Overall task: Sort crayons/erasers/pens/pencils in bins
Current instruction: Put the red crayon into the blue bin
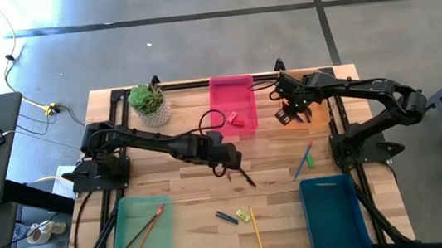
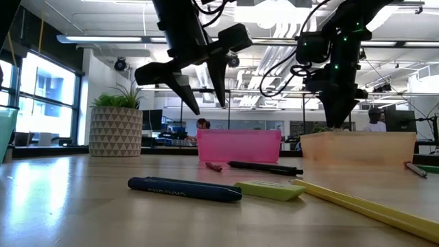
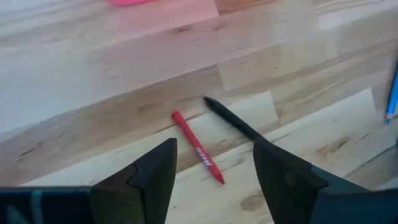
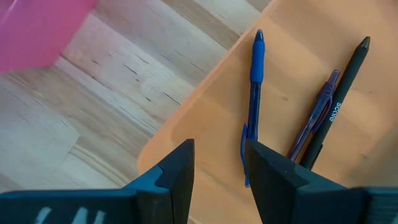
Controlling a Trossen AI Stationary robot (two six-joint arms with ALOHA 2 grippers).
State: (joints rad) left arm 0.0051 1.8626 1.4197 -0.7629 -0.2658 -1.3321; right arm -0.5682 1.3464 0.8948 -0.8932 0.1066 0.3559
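In the orange bin (image 4: pixel 205 118), seemingly three pens (image 4: pixel 254 99).

Two dark, near-black articulated arms, each built of slim tubular links joined by bulkier rounded joint housings. Mounted on black bases bolted to a black frame at the table's sides. Black cables looped loosely along the links. Left gripper (image 1: pixel 228 170) and right gripper (image 1: pixel 290 116) each fitted with two matte black fingers (image 3: pixel 155 177), broad at the root and tapering to blunt angular tips. Small green indicator lights visible on the right arm's wrist housing in the low view.
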